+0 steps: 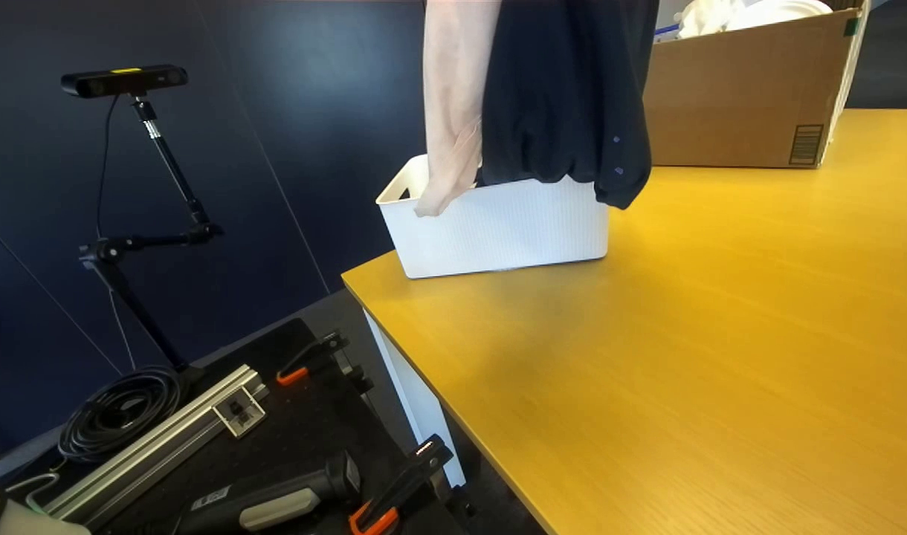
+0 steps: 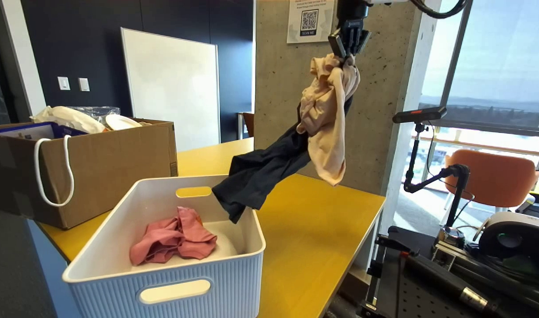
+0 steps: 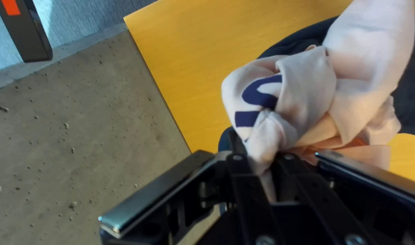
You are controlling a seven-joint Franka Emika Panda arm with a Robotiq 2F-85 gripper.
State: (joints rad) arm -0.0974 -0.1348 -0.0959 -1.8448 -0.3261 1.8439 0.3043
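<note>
Wrist view, close in: the jaws are pressed together on a twisted pinch of peach cloth (image 3: pixel 306 95), which bunches past their tips and runs off to the far right. Part of a dark blue print (image 3: pixel 247 118) shows on it, an S-like curve beside a straight bar (folds swallow the rest, so I can't read a word). In an exterior view I see this cloth hanging well above the tabletop (image 2: pixel 305 229), long axis near upright, crumpled at the top, loose end pointing down. Behind it a navy cloth (image 2: pixel 265 170) slants down and left, its free end covering the far right corner of the pale bin (image 2: pixel 234 287) from that angle; whether it touches the rim, or whether the jaws grip it too, I can't tell. Its lower part carries two small bluish marks (image 1: pixel 616 140). A crumpled pink cloth (image 2: pixel 174 240) lies in the bin. On the concrete pillar (image 2: pixel 380 101) a notice (image 2: pixel 324 17) reads "SCAN ME" beneath a QR code (image 2: pixel 309 20), its smaller lines too fine to make out. Low on the right of the cardboard box (image 1: pixel 728 104) sits a barcode-like printed block (image 1: pixel 805 145).
</note>
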